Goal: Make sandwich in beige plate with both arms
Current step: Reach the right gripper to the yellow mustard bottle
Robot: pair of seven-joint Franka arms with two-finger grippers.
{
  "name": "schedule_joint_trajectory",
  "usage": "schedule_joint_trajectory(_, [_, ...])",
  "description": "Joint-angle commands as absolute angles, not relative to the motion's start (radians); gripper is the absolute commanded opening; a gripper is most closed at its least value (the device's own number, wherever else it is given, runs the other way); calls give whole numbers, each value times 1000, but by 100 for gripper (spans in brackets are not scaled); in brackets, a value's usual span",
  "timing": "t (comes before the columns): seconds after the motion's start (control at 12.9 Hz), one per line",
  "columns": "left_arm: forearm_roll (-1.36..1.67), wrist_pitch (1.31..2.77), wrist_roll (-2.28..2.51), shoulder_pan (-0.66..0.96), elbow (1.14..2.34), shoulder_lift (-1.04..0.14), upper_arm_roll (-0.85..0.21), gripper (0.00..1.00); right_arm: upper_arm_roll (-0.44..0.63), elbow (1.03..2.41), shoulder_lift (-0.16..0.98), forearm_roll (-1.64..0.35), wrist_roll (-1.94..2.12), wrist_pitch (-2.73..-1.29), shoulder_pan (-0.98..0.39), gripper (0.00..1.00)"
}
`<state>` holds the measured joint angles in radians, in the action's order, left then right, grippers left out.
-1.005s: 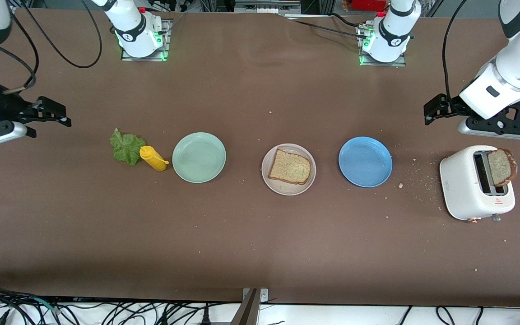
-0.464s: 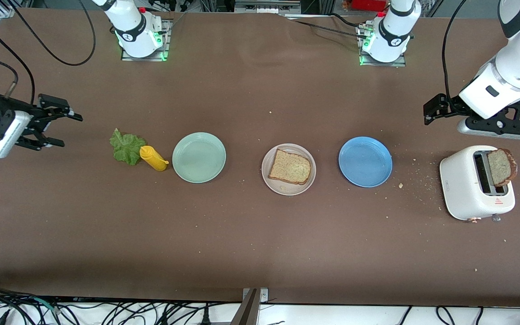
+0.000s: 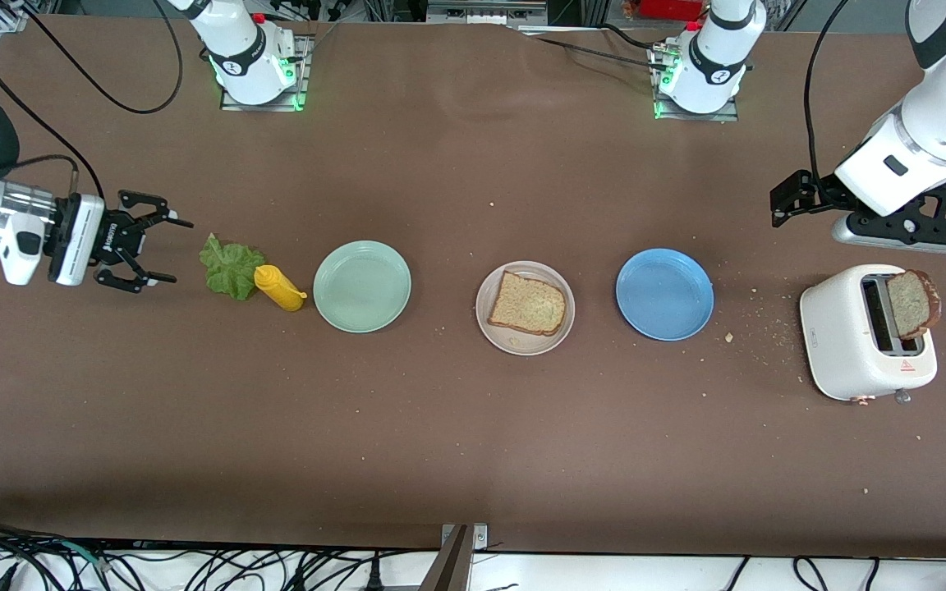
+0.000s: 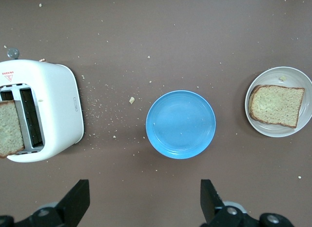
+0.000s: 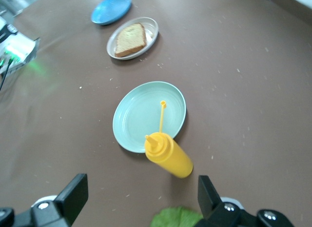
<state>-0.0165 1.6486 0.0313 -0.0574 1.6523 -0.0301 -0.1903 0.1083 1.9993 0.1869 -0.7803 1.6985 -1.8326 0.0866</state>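
Observation:
One toast slice (image 3: pixel 527 304) lies in the beige plate (image 3: pixel 489 327) at mid-table; it also shows in the left wrist view (image 4: pixel 276 105) and the right wrist view (image 5: pixel 129 40). A second slice (image 3: pixel 912 304) stands in the white toaster (image 3: pixel 842 336) at the left arm's end. The green lettuce leaf (image 3: pixel 227 264) lies at the right arm's end, touching a yellow squeeze bottle (image 3: pixel 278 288). My right gripper (image 3: pixel 167 251) is open and empty, well above the table beside the lettuce (image 5: pixel 178 217). My left gripper (image 3: pixel 778 205) is open and empty, up over bare table beside the toaster.
A mint-green plate (image 3: pixel 362 286) sits beside the bottle. A blue plate (image 3: pixel 664 294) sits between the beige plate and the toaster. Crumbs lie scattered around the toaster. The two arm bases stand along the table edge farthest from the front camera.
My right gripper has swung down and moved toward the lettuce, and is still moving. The left arm has not moved.

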Motion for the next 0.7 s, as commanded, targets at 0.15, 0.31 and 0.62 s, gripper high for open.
schedule_joint_trajectory(0.15, [-18, 1626, 15, -60, 1624, -40, -192, 100, 103, 1999, 333, -923, 2076, -1832, 146, 100])
schedule_joint_trajectory(0.31, [-17, 1626, 15, -61, 1624, -40, -192, 100, 103, 1994, 397, -975, 2196, -1830, 163, 100])
schedule_joint_trajectory(0.62, [-17, 1626, 15, -61, 1624, -40, -192, 100, 97, 1988, 512, -1086, 2397, -1807, 164, 100])
